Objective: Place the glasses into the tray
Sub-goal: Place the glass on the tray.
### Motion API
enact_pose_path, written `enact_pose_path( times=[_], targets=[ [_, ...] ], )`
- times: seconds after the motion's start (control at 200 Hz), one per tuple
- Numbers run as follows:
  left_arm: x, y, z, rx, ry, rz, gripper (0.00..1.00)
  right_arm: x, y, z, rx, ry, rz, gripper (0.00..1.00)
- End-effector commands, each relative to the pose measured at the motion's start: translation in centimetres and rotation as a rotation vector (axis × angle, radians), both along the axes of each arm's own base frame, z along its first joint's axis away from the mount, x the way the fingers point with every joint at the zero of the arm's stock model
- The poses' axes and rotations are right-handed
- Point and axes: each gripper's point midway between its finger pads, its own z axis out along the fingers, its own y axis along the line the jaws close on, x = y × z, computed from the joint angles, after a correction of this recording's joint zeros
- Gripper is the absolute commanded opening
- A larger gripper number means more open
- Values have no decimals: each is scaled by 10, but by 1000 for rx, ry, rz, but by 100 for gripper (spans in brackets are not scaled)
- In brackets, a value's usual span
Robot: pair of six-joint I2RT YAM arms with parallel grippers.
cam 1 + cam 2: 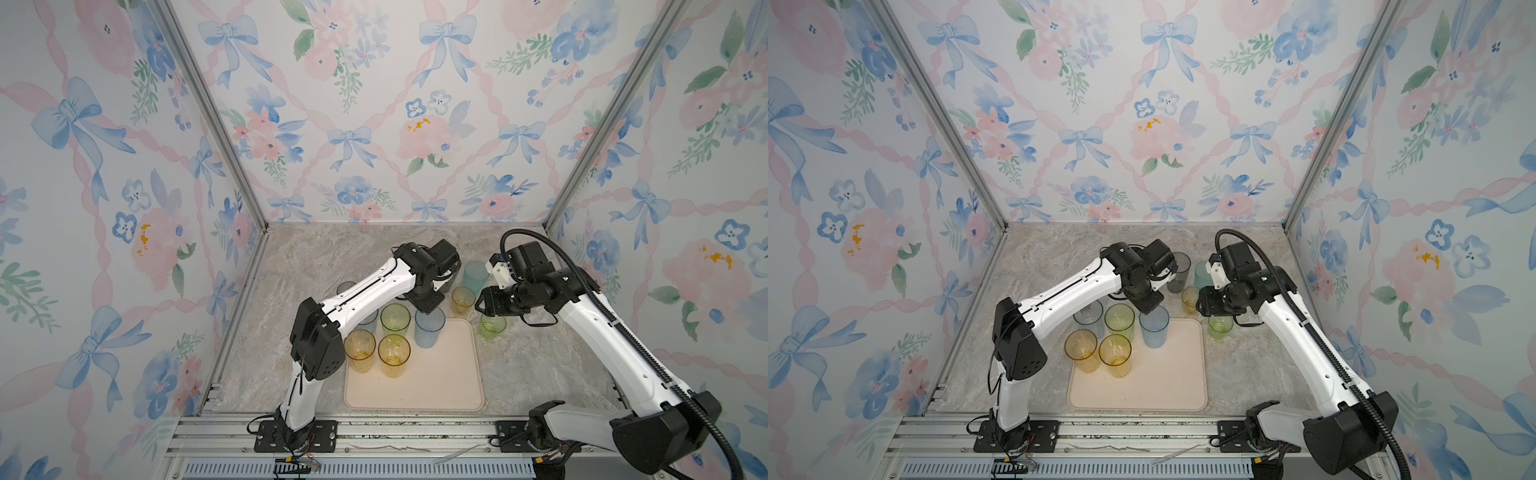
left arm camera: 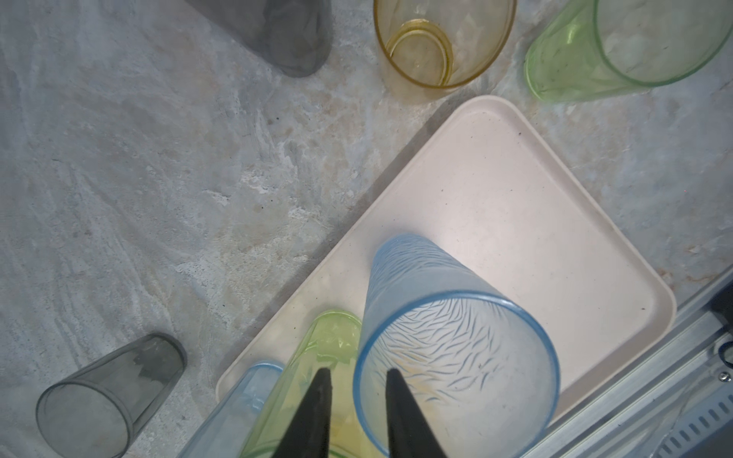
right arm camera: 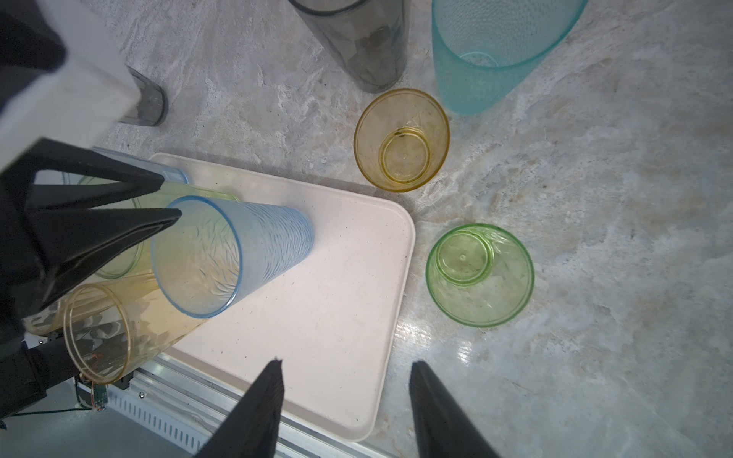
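Note:
The cream tray (image 1: 436, 382) (image 1: 1163, 386) lies at the front middle of the table. A ribbed blue glass (image 1: 429, 330) (image 2: 436, 301) (image 3: 258, 246) stands upright in its far part. My left gripper (image 1: 428, 309) (image 2: 357, 374) is open and hangs over that glass's rim, one finger inside and one outside, with a gap on each side. Green (image 1: 395, 318), yellow (image 1: 394, 353), amber (image 1: 359, 349) and pale blue (image 2: 246, 388) glasses crowd the tray's left side. My right gripper (image 1: 478, 307) (image 3: 345, 363) is open and empty above the tray's right edge.
Off the tray stand a short amber glass (image 1: 462, 300) (image 3: 400, 140), a short green one (image 1: 492, 326) (image 3: 480, 273), a tall teal one (image 1: 476, 276), a tall smoky grey one (image 1: 1179, 272) and a short grey one (image 2: 107, 396). Papered walls enclose the table.

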Motion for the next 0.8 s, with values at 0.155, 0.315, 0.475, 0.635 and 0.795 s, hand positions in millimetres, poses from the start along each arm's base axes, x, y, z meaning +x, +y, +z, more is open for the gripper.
enact_pose_path(
  times=[0.155,0.315,0.475,0.635,0.795],
  targets=[
    [-2,5,25,-57,-19,-1,27,-3,-1,-2,-20,13,8,55],
    [14,5,58,-145,-68,34,26,1,-8,2,-26,-2,-15,55],
    [51,-1,91,-262,-123,92,27,5,-18,10,-25,-18,-40,55],
    [88,-12,106,-348,-158,136,27,8,-30,17,-25,-33,-77,55],
    [120,-21,95,-367,-189,176,27,9,-36,20,-26,-43,-110,55]
  ],
)
